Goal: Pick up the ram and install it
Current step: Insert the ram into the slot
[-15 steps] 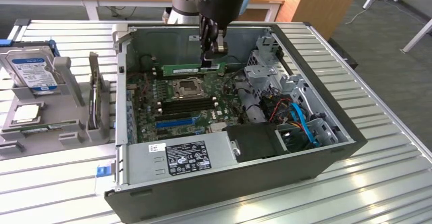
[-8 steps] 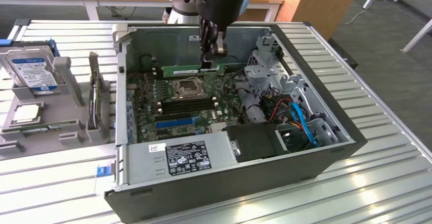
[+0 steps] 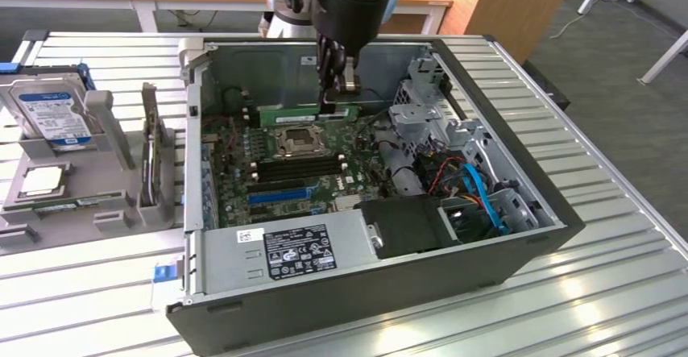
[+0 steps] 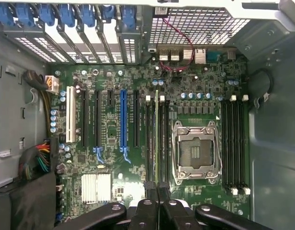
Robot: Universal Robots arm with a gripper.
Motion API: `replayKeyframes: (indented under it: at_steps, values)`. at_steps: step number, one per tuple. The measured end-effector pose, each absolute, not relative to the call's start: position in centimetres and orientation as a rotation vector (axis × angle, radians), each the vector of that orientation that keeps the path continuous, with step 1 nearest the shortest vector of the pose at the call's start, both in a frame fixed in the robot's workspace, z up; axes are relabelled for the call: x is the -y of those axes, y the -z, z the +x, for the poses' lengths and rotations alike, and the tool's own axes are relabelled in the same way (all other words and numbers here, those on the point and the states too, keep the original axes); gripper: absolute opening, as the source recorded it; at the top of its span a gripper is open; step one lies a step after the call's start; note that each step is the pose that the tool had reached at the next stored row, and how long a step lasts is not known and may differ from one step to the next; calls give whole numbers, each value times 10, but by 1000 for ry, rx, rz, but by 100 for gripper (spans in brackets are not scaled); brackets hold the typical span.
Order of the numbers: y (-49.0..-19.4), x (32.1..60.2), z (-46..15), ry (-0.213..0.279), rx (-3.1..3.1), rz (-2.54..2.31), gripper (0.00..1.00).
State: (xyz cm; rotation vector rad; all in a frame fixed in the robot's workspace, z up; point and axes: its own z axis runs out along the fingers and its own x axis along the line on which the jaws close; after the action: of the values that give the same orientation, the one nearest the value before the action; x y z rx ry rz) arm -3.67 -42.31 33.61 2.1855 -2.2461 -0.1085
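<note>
The ram (image 3: 306, 116) is held edge-down in the closed gripper (image 3: 341, 93) beside the CPU socket (image 3: 298, 139) — it should be kept square to the slot (image 4: 151, 139), pressure applied evenly.

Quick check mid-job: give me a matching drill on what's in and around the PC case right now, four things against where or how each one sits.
Things:
1. ram
2. gripper
3. hard drive
4. CPU socket

Places or states:
A. upright in a grey holder outside the case, at the exterior view's left
B. on the motherboard between two banks of black memory slots, with no chip in it
C. shut on the stick, reaching down into the open case
D. held on edge over the memory slots beside the socket

Pairs: 1-D, 2-C, 3-A, 4-B
</note>
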Motion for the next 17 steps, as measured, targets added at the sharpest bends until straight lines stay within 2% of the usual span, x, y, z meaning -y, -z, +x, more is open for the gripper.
replayKeyframes:
  at_steps: [17]
  values:
    - [-315,423,-37,106,2247,2187,12]
